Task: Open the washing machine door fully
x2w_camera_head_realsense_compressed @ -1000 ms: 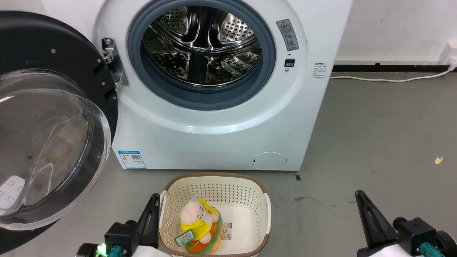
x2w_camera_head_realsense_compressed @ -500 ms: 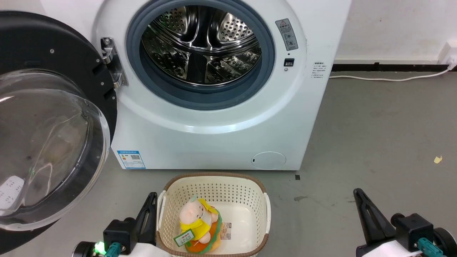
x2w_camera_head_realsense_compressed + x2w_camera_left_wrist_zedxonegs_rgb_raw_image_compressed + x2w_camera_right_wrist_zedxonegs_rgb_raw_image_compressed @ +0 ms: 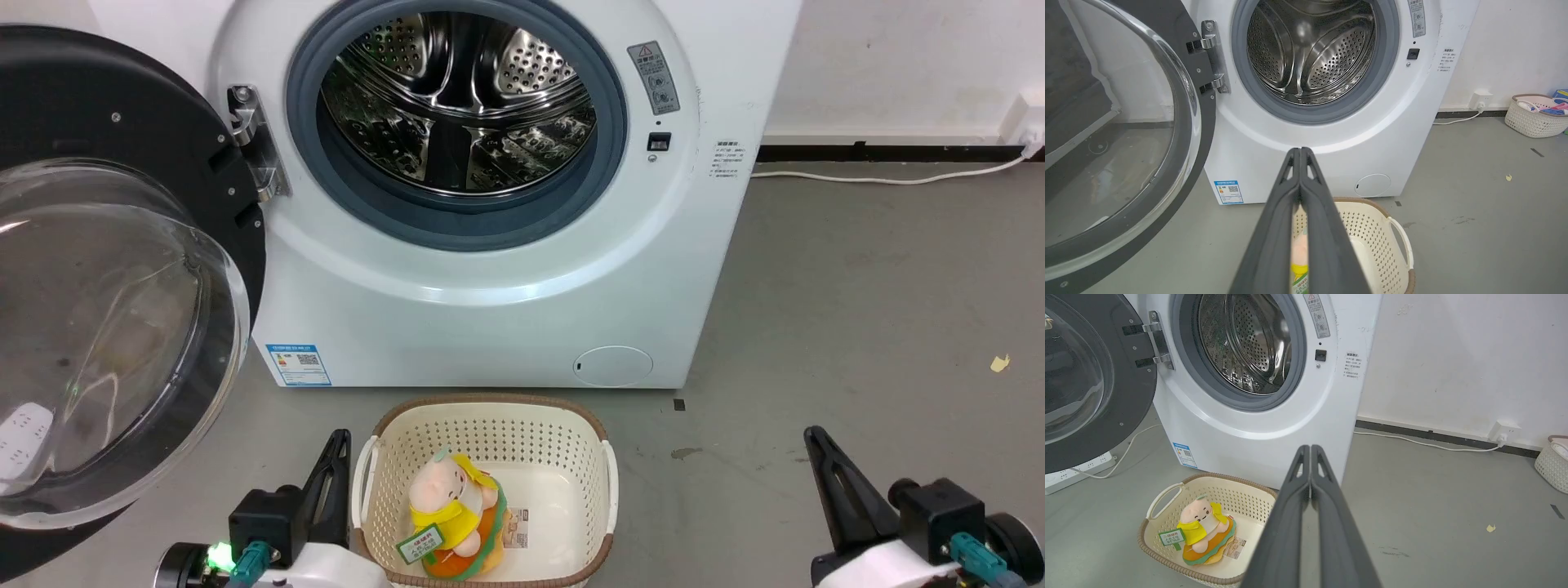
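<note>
The glossy round black door (image 3: 106, 286), its clear glass bowl bulging, hangs open left of the perforated steel drum (image 3: 457, 98), while the left tool (image 3: 336, 447) and right tool (image 3: 816, 447) taper pinched shut, empty, either side of a latticed basket (image 3: 490, 425)

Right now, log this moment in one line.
door: wide open | drum: empty | left gripper: shut, empty | right gripper: shut, empty | basket: toy inside

Head cam high, tilted down at washer (image 3: 490, 318) front; wrist cams low, facing it; shared: washing machine door (image 3: 106, 310), basket (image 3: 531, 441).
</note>
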You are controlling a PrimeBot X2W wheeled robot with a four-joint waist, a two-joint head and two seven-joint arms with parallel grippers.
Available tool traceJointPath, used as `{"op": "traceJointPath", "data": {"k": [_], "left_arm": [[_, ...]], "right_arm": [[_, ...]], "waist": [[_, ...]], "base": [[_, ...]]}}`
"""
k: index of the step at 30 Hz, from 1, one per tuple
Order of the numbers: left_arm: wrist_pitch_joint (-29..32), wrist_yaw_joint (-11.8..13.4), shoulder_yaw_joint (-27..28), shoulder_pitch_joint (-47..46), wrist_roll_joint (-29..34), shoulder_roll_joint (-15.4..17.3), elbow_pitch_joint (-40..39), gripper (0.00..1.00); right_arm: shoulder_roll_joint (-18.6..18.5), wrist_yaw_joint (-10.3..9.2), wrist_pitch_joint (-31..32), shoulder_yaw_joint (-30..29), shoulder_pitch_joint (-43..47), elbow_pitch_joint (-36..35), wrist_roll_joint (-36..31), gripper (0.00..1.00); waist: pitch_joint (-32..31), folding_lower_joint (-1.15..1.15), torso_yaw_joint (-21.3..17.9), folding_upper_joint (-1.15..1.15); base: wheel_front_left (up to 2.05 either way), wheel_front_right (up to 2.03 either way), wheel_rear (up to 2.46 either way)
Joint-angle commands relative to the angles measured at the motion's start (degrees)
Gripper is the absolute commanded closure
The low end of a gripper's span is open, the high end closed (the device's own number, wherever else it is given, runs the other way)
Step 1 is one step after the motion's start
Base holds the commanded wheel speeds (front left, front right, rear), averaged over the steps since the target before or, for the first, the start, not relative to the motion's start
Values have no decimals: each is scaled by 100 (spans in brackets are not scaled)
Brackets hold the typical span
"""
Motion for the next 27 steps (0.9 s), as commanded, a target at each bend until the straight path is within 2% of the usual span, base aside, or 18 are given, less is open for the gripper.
{"op": "traceJointPath", "data": {"k": [1, 27], "left_arm": [[44, 26, 24, -66, 58, 0, -30, 100], [349, 41, 191, -164, 206, -12, -142, 100]], "right_arm": [[19, 3, 50, 11, -123, -17, -30, 100], [25, 4, 355, 55, -269, -26, -40, 100]], "waist": [[1, 0, -1, 0], [16, 0, -28, 0]], "base": [[0, 0, 0], [0, 0, 0]]}}
